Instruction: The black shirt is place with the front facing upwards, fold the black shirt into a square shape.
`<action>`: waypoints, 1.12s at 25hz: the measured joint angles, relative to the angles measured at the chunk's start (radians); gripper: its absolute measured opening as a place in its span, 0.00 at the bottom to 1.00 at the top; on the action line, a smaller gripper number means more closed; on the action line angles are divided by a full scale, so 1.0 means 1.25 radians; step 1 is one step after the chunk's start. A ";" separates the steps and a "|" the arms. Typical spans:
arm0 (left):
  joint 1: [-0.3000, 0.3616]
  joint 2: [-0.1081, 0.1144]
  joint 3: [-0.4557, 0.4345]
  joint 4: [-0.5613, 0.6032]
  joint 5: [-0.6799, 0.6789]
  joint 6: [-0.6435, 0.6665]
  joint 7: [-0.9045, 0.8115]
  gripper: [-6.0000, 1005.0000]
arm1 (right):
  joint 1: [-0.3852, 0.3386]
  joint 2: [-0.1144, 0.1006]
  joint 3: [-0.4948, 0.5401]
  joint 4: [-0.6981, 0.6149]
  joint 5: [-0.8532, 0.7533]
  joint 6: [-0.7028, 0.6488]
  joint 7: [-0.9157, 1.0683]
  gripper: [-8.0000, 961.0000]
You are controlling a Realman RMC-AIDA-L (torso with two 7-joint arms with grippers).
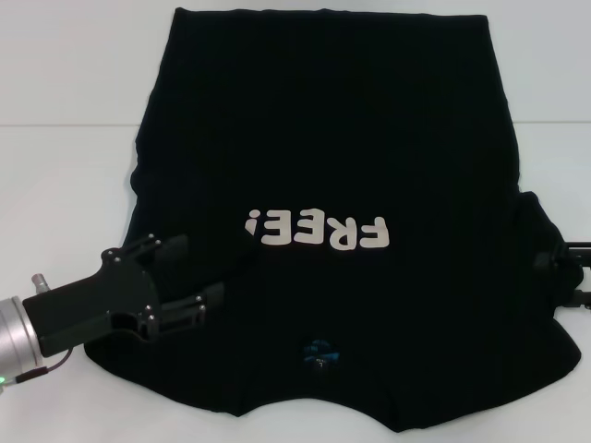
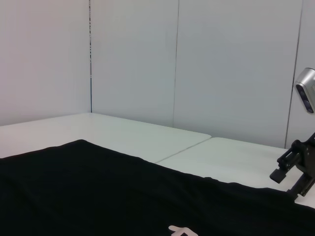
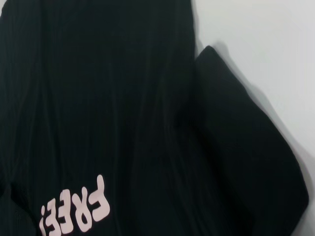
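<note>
While it lies spread flat with its front up, the black shirt [image 1: 323,138] covers most of the white tabletop [image 1: 65,185], its hem at the far edge and its collar nearest the robot. White letters "FREE!" [image 1: 319,231] run across the chest, upside down in the head view, and a small blue mark [image 1: 321,351] sits just inside the collar. On the robot's left, the sleeve appears to be tucked in over the body of the shirt; on the right, the sleeve [image 3: 246,147] sticks out onto the bare tabletop.

Over the shirt's near left part hangs the left gripper [image 1: 208,277], its fingers [image 1: 199,303] spread apart and pointing toward the lettering, grasping nothing; whether they touch the cloth cannot be told. At the shirt's right edge, beside the sleeve, sits the right gripper [image 1: 563,272], mostly cut off in the head view; the left wrist view shows it [image 2: 295,172] just past the shirt's edge, its fingers open.

No containers are in view.
</note>
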 joint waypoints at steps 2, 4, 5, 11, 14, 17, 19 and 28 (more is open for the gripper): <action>0.000 0.000 0.000 -0.003 0.000 0.000 0.000 0.85 | 0.000 0.002 0.000 0.000 0.002 0.007 0.000 0.74; 0.000 0.000 0.000 -0.005 0.000 0.000 0.000 0.85 | 0.000 0.003 0.001 0.000 0.002 0.012 0.000 0.74; 0.000 0.000 0.000 -0.005 0.000 0.000 0.000 0.85 | 0.000 0.004 0.001 0.000 0.002 0.014 0.000 0.74; 0.000 0.000 0.000 -0.006 0.000 0.000 0.000 0.85 | 0.001 0.004 0.001 0.000 0.007 0.017 0.000 0.74; 0.000 0.000 0.000 -0.006 0.000 0.000 0.001 0.85 | 0.001 0.004 0.001 0.000 0.008 0.021 0.000 0.74; 0.000 0.000 0.000 -0.006 0.000 0.000 0.001 0.85 | 0.000 0.004 0.001 0.000 0.016 0.025 -0.002 0.74; 0.000 0.000 0.000 -0.006 0.000 0.000 0.001 0.85 | -0.001 0.004 0.001 0.000 0.027 0.025 -0.006 0.74; 0.003 0.000 0.000 -0.006 0.000 0.000 0.001 0.85 | -0.006 0.004 -0.006 0.000 0.040 0.025 -0.008 0.73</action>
